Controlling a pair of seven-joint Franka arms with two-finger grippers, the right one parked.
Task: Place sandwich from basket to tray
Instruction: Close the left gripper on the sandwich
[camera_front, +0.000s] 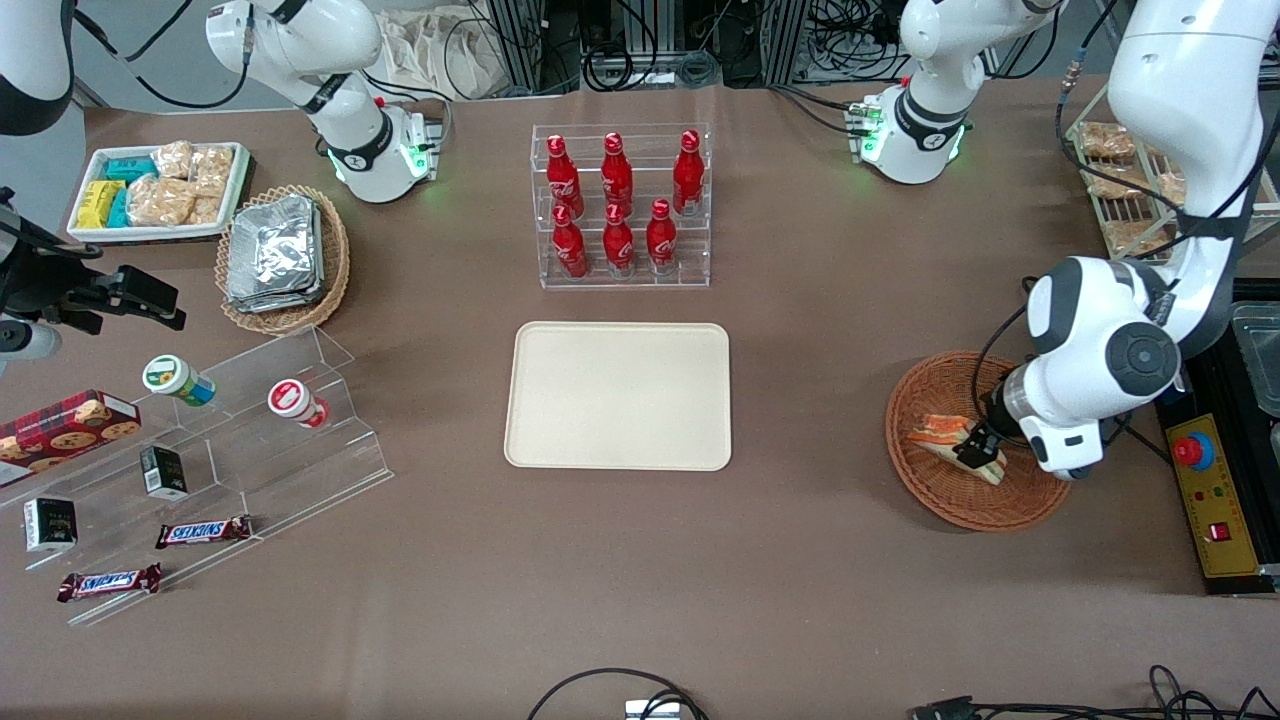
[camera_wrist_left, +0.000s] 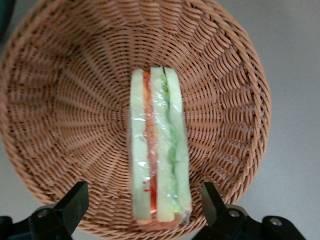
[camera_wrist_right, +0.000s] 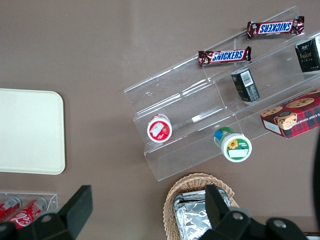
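Now the gripper (camera_wrist_left: 145, 210) hangs low over the sandwich (camera_wrist_left: 159, 150) in the basket (camera_wrist_left: 60, 100). Its jaws are wide open, holding nothing. The tray (camera_front: 619, 395) sits at nine o'clock from the basket.

The sandwich (camera_front: 955, 440) is lying in the basket (camera_front: 925, 490), which is sitting toward the working arm's end of the table, well apart from the tray (camera_front: 618, 395). The gripper (camera_front: 978, 446) is hanging low over the basket, its fingers (camera_wrist_left: 72, 202) spread wide with the sandwich between them, not touching it. The bottle rack (camera_front: 622, 205) is standing farther from the front camera than the tray.
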